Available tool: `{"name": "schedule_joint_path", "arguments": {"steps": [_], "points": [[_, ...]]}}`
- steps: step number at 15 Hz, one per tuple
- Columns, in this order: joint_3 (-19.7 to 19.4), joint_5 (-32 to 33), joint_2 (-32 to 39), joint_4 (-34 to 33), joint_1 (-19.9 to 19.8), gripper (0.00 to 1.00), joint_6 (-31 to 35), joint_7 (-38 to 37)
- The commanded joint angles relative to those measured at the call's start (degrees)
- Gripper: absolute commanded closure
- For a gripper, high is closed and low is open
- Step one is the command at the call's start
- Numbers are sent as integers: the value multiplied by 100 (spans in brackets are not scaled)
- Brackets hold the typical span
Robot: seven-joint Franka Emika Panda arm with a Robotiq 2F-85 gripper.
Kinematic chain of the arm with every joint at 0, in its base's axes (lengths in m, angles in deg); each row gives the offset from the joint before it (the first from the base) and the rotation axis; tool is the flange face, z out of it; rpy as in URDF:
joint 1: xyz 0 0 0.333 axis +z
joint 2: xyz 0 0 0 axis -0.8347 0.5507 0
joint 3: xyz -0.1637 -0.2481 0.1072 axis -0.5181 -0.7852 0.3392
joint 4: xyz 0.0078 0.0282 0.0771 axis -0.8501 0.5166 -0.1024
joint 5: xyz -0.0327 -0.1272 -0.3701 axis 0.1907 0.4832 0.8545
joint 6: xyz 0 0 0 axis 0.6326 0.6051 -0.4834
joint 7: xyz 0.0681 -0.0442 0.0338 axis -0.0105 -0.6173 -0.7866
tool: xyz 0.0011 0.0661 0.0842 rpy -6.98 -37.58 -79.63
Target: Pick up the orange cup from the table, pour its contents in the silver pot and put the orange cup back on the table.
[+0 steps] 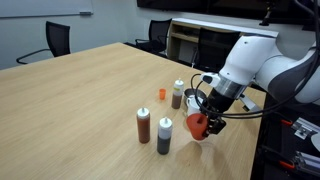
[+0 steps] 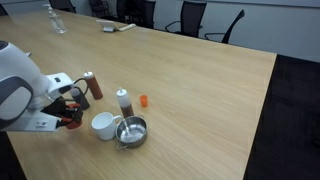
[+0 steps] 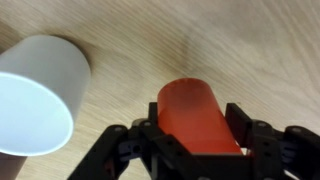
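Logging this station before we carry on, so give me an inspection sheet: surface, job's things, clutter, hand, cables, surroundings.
Surface: light wood table, no spills seen.
Job's things: orange cup held in the hand; silver pot on the table beside a white cup.
Clutter: three squeeze bottles, small orange piece.
Hand: hand shut on the orange cup.
Cables: dark cable by the wrist.
Surroundings: office chairs at the table's edges.
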Motion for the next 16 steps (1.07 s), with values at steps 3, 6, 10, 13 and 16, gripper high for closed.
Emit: {"name": "schedule_joint_path", "arguments": {"steps": [3, 6, 10, 13, 16], "points": [[734, -401, -711, 636, -929, 57, -377, -24], [1065, -732, -1041, 1058, -1498, 57, -157, -10], [1092, -891, -1247, 938, -1842, 57, -381, -251], [989, -1128, -1467, 905, -2055, 57, -493, -466], [979, -1423, -1794, 999, -2261, 57, -631, -421]]}}
